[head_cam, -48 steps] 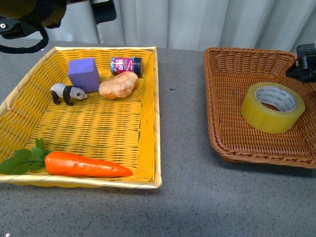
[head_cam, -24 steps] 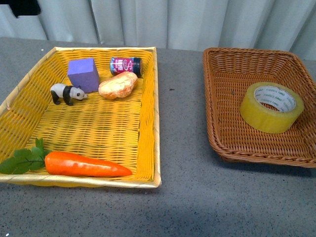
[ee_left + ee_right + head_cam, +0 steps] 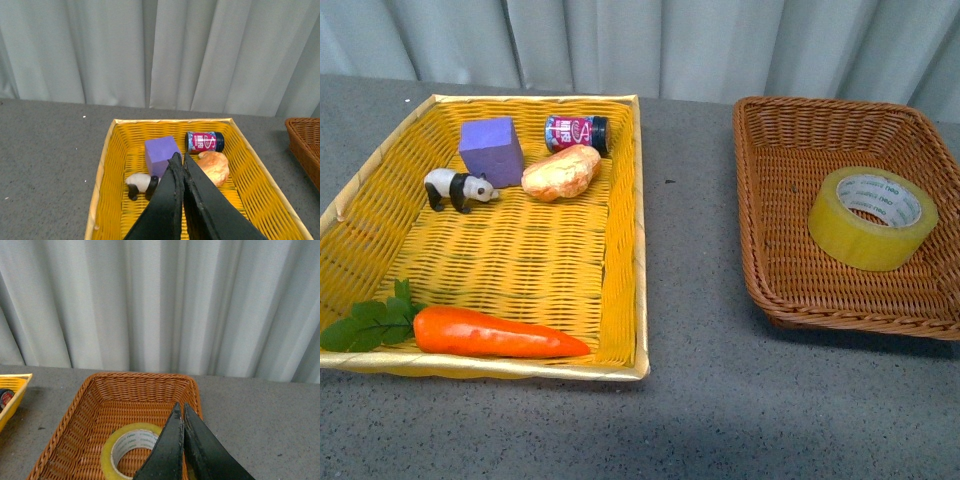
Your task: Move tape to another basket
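Observation:
The tape [image 3: 872,217], a yellowish roll with a white printed core, lies flat inside the brown wicker basket [image 3: 775,130] at the right of the front view. Neither gripper shows in the front view. In the right wrist view my right gripper [image 3: 181,407] is shut and empty, held above the brown basket [image 3: 115,395], with the tape [image 3: 127,450] below and beside its black fingers. In the left wrist view my left gripper [image 3: 180,157] is shut and empty, held above the yellow basket [image 3: 107,150].
The yellow basket [image 3: 620,240] at the left holds a purple block [image 3: 490,150], a toy panda [image 3: 455,188], a bread roll [image 3: 560,172], a small red can [image 3: 576,131] and a carrot [image 3: 490,333]. Grey tabletop [image 3: 690,260] separates the baskets. A pale curtain [image 3: 650,45] hangs behind.
Both arms have withdrawn out of the front view: the left from the top left corner, the right from the brown basket's far right edge. The tape has stayed in the brown basket.

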